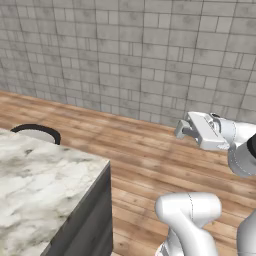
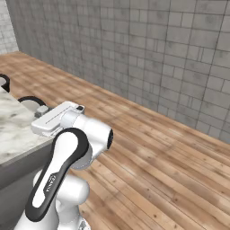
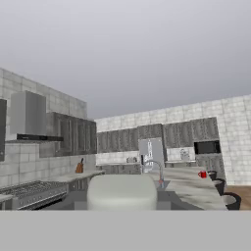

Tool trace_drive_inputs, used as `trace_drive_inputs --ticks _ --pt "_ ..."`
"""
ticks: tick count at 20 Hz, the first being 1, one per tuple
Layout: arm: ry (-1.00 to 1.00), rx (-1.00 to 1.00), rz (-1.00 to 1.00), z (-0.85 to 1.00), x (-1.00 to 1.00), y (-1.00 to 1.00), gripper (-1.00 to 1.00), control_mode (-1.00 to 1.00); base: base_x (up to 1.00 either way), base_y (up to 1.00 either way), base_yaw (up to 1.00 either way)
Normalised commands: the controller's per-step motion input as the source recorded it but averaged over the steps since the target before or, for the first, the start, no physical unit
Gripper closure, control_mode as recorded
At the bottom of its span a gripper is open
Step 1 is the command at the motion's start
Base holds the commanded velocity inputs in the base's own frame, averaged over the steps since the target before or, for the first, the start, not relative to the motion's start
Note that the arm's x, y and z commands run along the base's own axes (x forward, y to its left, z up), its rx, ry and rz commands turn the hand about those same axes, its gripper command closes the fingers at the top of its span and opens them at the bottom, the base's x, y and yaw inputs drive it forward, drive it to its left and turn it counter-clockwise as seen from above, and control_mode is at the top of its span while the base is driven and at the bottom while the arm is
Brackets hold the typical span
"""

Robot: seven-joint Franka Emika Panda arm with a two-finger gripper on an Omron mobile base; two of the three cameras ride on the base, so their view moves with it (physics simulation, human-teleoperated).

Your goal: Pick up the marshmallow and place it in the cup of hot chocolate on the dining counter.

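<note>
Beside the end of the dining counter (image 1: 45, 175), over the wooden floor (image 1: 150, 155), the gripper (image 1: 181, 131) hangs level at the arm's tip, apart from the marble top; whether its fingers are wide or narrow cannot be told; far along the counter in the hand view stands the red cup of hot chocolate (image 3: 203, 174), near black stools (image 3: 230, 200); the marshmallow is held between the fingers.

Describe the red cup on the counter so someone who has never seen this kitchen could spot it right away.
In the hand view, find the long marble dining counter running away toward the far tiled wall, with black stools along its right edge. Near its far end stands the cup of hot chocolate, small at this distance. It is the one bright red thing among grey cabinets, white marble and black stools.
</note>
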Motion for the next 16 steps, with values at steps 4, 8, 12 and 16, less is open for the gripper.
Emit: trace_drive_inputs --ticks 4,8,12,16 --pt "0.00 0.00 0.00 0.00 0.00 0.00 1.00 1.00 1.00 -0.82 0.42" --pt "0.00 0.00 0.00 0.00 0.00 0.00 1.00 1.00 1.00 -0.79 0.43" --pt "0.00 0.00 0.00 0.00 0.00 0.00 1.00 1.00 1.00 -0.69 0.46" --pt "0.00 0.00 0.00 0.00 0.00 0.00 1.00 1.00 1.00 -0.66 0.48"
